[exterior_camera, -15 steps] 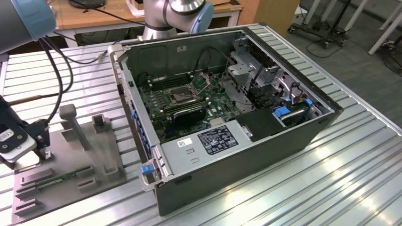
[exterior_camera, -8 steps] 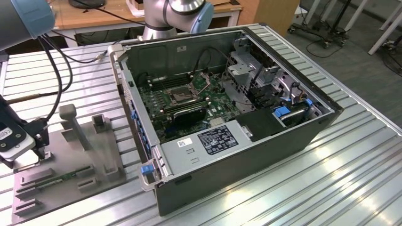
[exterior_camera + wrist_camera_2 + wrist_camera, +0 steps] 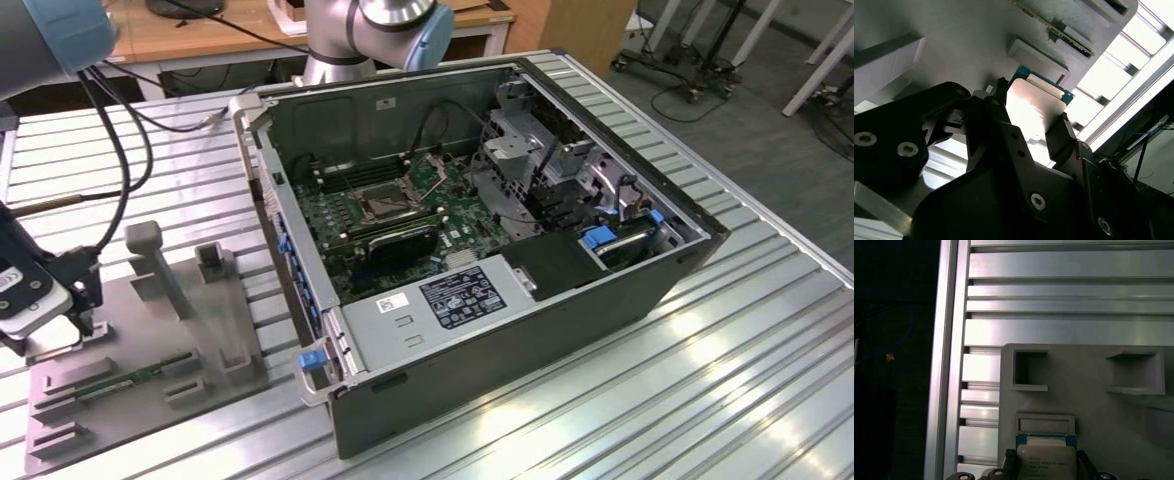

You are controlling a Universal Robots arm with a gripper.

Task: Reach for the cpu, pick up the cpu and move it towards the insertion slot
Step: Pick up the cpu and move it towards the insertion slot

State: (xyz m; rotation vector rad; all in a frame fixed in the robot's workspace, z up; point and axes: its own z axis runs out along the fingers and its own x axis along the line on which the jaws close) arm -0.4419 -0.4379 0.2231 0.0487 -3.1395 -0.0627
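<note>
Between the jaws of the tool (image 3: 1030, 106), pinched by two opposite edges, is the cpu (image 3: 1046, 460), low at the grey tray (image 3: 134, 350); resting or lifted, I cannot tell. A level, straight lift would likely suit. In the exterior view the tray also holds a memory stick (image 3: 134, 380). Toward 2 o'clock, well apart, the open computer case (image 3: 534, 320) holds the insertion slot (image 3: 378, 203).

A robotics lab: slatted aluminium bench (image 3: 747, 380), opened computer case (image 3: 534, 330), wheeled stands (image 3: 663, 62) behind.
</note>
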